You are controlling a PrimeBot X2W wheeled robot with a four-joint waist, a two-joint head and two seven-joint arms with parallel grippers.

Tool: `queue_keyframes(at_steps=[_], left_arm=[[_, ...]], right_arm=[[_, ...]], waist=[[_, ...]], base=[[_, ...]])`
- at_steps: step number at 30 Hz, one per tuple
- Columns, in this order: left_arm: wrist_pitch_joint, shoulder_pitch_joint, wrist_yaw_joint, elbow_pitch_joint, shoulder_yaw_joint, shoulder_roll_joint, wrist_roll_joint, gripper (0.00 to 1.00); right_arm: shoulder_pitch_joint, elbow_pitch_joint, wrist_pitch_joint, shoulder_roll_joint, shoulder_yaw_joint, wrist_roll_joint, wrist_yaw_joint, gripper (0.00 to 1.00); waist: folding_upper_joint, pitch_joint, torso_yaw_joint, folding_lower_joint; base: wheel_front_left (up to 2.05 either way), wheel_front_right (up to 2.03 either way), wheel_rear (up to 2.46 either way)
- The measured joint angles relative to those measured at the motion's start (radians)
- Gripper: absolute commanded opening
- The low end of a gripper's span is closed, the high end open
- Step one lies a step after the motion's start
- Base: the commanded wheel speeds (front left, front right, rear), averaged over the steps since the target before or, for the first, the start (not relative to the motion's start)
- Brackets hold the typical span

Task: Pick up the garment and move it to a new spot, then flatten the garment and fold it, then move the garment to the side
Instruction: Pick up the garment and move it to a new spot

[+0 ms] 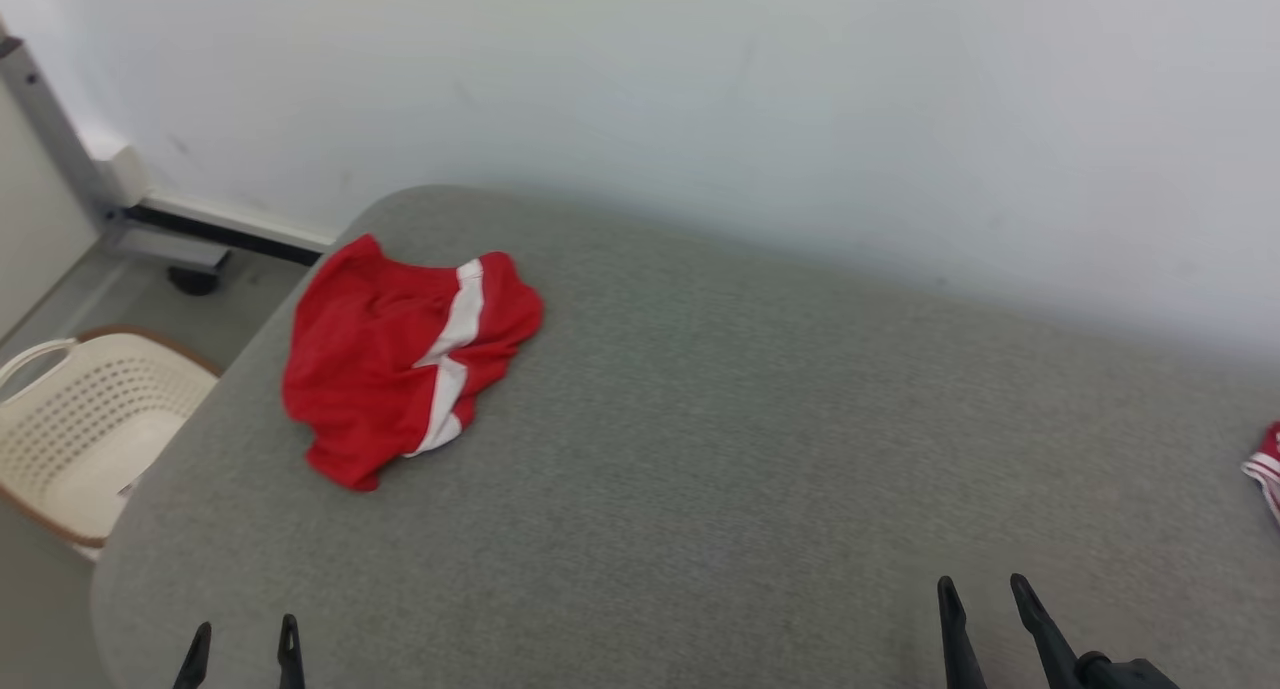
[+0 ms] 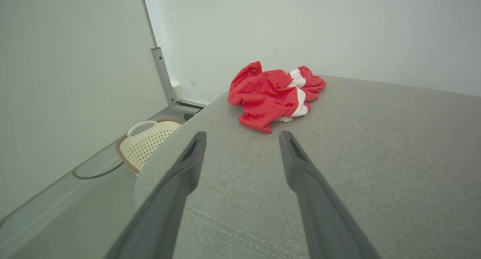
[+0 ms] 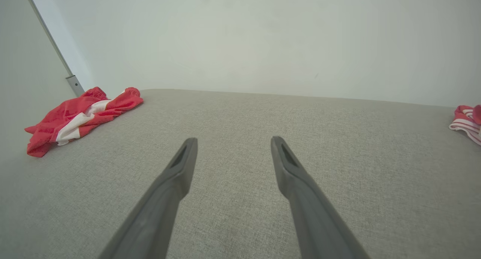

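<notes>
The garment is a pair of red shorts with a white side stripe, lying crumpled near the far left corner of the grey padded table. The left wrist view has the garment ahead of my fingers, and the right wrist view has it far off to the left. My left gripper stands open at the table's near left edge, well short of the shorts. Over at the near right, my right gripper is open too, with nothing between its fingers.
A cream perforated basket stands on the floor left of the table. Another red and white striped cloth lies at the table's right edge. A white wall runs behind the table, and a grey metal post stands at its left.
</notes>
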Motion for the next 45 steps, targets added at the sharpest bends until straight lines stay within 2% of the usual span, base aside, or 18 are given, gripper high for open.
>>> queue_keyframes(at_steps=[6,11,17,25,33,39,45], left_arm=[[0.000,0.000,0.002,-0.002,0.021,0.011,-0.007,1.00],[0.000,0.002,0.015,-0.022,0.052,0.006,-0.016,1.00],[0.000,0.019,0.026,-0.042,0.057,-0.009,-0.018,1.00],[0.000,-0.007,0.017,-0.023,0.056,-0.012,-0.022,1.00],[0.000,-0.235,-0.009,0.043,0.032,0.029,-0.053,1.00],[0.000,-0.491,-0.018,0.185,0.045,0.101,-0.121,1.00],[0.018,-0.706,-0.019,0.320,0.055,0.199,-0.174,1.00]], right_arm=[[-0.011,0.005,0.000,0.000,0.030,0.007,0.000,1.00],[-0.051,0.019,0.000,0.001,0.056,0.002,0.000,1.00],[-0.064,0.026,0.000,0.001,0.067,0.001,0.000,1.00],[-0.055,0.023,0.000,0.001,0.048,0.001,0.000,1.00],[-0.070,-0.003,0.000,0.001,0.057,-0.019,0.000,1.00],[-0.179,-0.022,0.000,0.002,0.111,-0.050,0.000,1.00],[-0.246,-0.067,0.000,0.002,0.139,-0.053,0.000,1.00]], waist=[[0.0000,-0.004,0.089,0.0000],[0.0000,0.009,0.135,0.0000],[0.0000,0.027,0.152,0.0001],[0.0000,0.022,0.146,0.0000],[0.0001,0.029,0.127,0.0000],[0.0001,0.066,0.074,0.0001],[0.0001,0.124,-0.020,0.0001]], base=[[0.00,0.00,0.00],[0.00,0.00,0.00],[0.00,0.00,0.00],[0.00,0.00,0.00],[0.00,0.00,0.00],[0.00,0.00,0.00],[0.00,0.00,0.00]])
